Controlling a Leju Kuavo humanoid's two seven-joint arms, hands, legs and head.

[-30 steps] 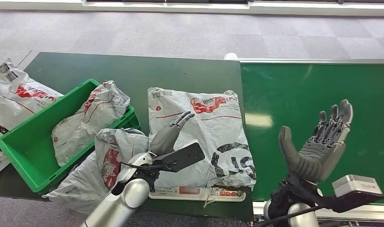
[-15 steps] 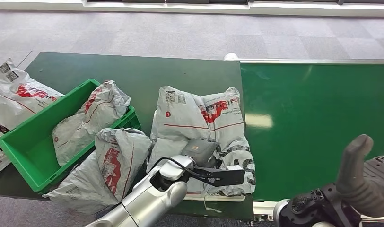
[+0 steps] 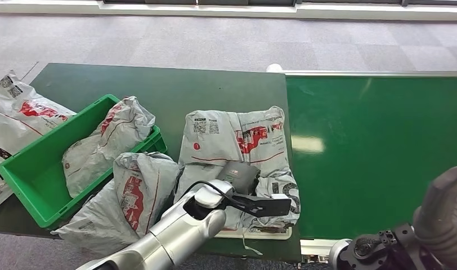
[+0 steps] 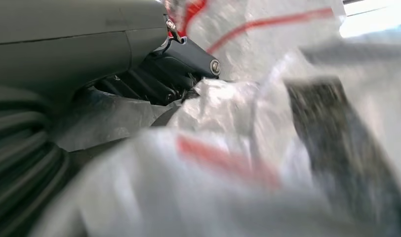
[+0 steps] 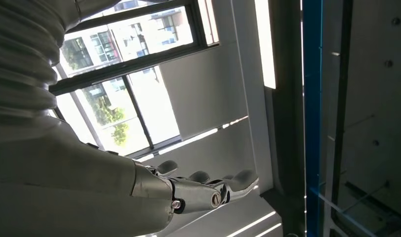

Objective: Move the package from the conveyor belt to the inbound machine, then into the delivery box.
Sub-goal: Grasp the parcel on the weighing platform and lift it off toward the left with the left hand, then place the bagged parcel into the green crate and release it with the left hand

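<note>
Your left hand [image 3: 237, 177] is already on the package [image 3: 237, 146], which lies on the inbound machine [image 3: 254, 232], the flat scale whose pale front edge peeks out under the bag's near side, on the dark table just left of the conveyor belt [image 3: 378, 146]. In the head view the hand sits on the bag's near half, with the plastic bunched up around it. The bag's long axis runs away from you, toward the table's far edge. The delivery box [image 3: 23, 169], the green crate, lies well to the left of that hand, so the coming move looks like a sideways carry across your own left arm. A second grey bag [image 3: 128, 197] leans against the crate's near corner, right in that path, and another bag [image 3: 105, 143] already lies inside it. The left hand is clearly the nearer one; your right hand [image 3: 448, 216] is low at the right, off the belt's near side, well apart from the bag. The left wrist view shows what the head view cannot: dark fingers [image 4: 159, 81] curled into crumpled film, so I judge the hand is grasping the package, though blur hides how firmly. The right wrist view shows that hand [image 5: 198, 190] with fingers extended toward a window, holding nothing.
</note>
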